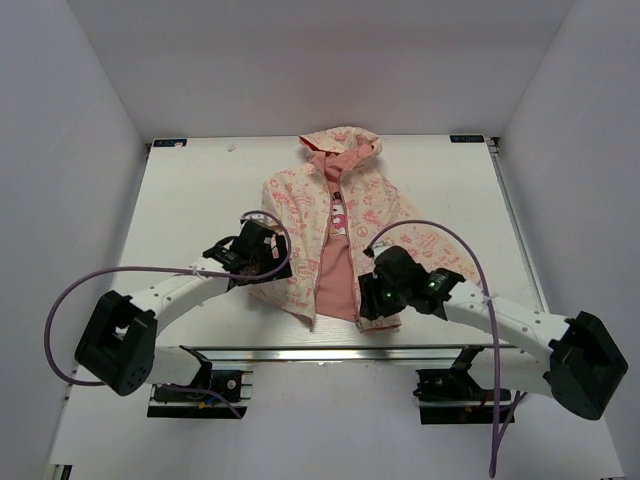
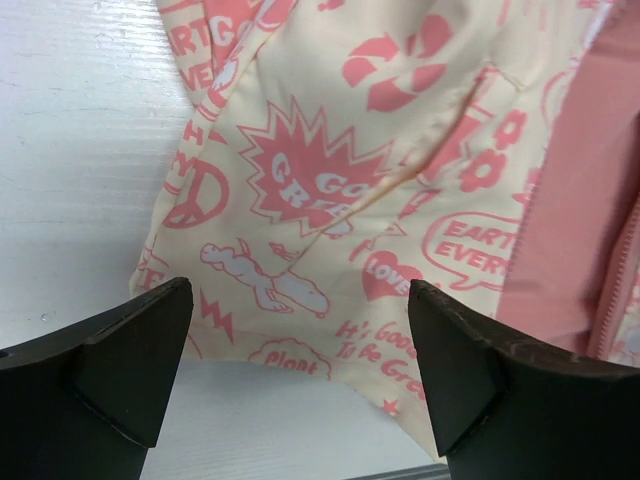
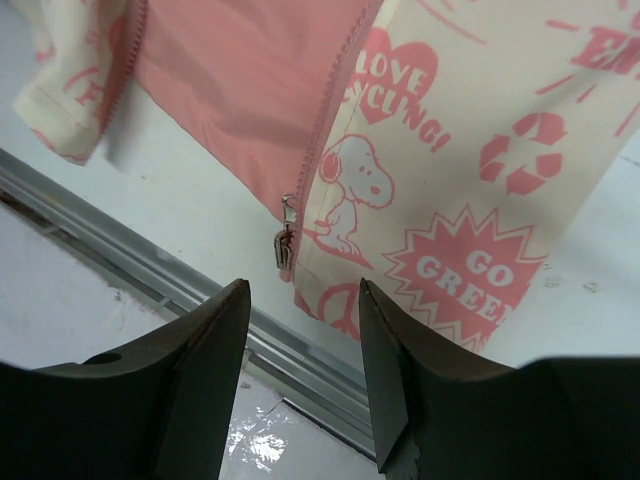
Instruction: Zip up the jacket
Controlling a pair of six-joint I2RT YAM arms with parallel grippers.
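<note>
The jacket point(image 1: 300, 215) lies flat on the white table point(image 1: 190, 200), hood at the far end. Its front panels spread apart in the lower half and bare the pink lining point(image 1: 338, 275). My left gripper point(image 1: 258, 262) hovers open over the left panel's bottom hem point(image 2: 300, 360), fingers point(image 2: 130, 360) wide apart and holding nothing. My right gripper point(image 1: 372, 297) is open just short of the right panel's lower corner point(image 3: 340, 300). A metal zipper slider point(image 3: 285, 238) hangs at the bottom of that panel's pink zipper strip point(image 3: 335, 110), a little beyond my fingertips point(image 3: 232, 300).
An aluminium rail point(image 1: 330, 352) runs along the table's near edge, right under the jacket hem and seen close below my right gripper point(image 3: 180, 290). Purple cables point(image 1: 60, 300) loop off both arms. White walls enclose the table on three sides.
</note>
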